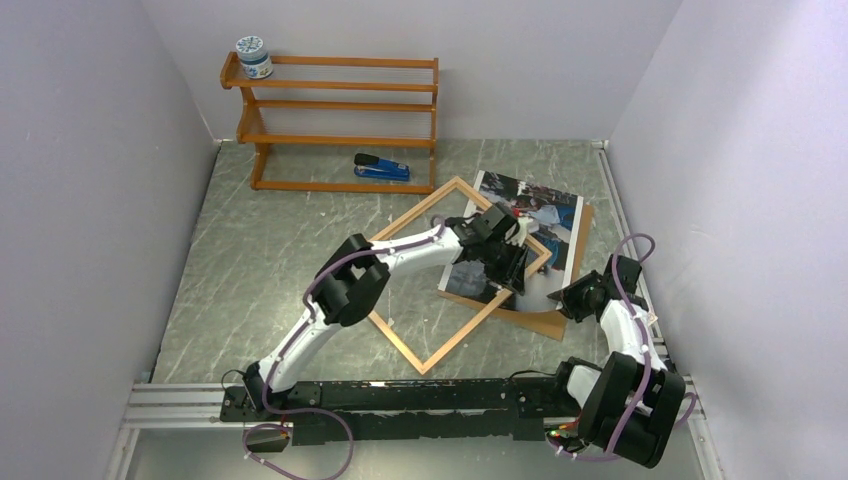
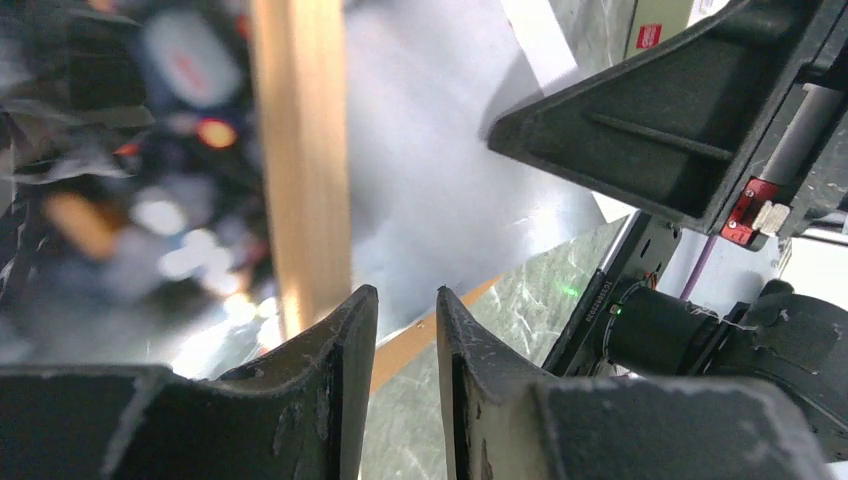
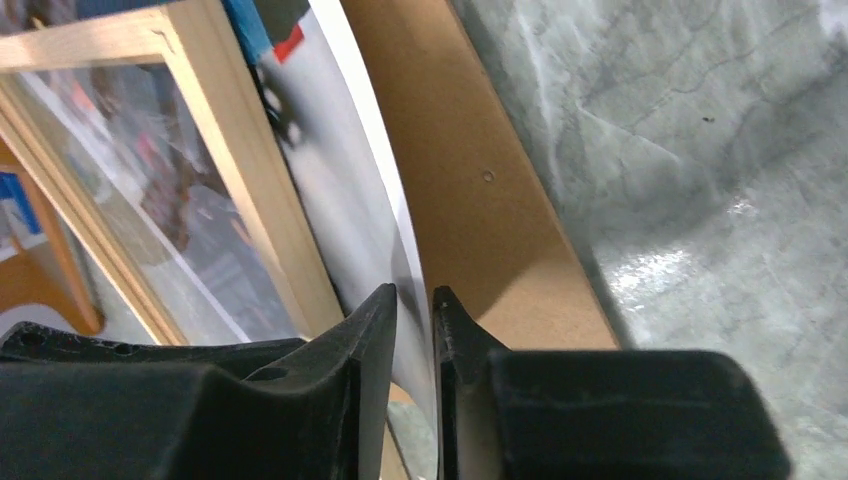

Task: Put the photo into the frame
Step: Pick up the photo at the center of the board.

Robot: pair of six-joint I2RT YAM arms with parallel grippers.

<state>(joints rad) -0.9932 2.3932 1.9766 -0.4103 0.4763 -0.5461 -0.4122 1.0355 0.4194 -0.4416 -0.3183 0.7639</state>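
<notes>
Since the right fingers (image 3: 372, 325) have the photo (image 3: 365, 200) pinched by its white near edge, the step in hand looks to be drawing that sheet round and laying it into the frame (image 3: 240, 180). To do it well, I judge the pinch should be light and level, so the glossy print bows no more than it does now. The sheet should also be squared to the rails before it is let down, because the frame lies cornerwise on the tabletop (image 1: 270, 260) and the photo lies at a different angle.

The left fingers (image 2: 345, 335) hover at the frame's right corner, drawn to a narrow slit with nothing visibly between them; they could steady the rail there.

The photo rests mostly on the backing board (image 3: 480, 180), and its left part appears to pass under the frame's right corner. Its lifted near edge curves straight into the gap between the right fingers, with the frame rail just beside them on the left.
</notes>
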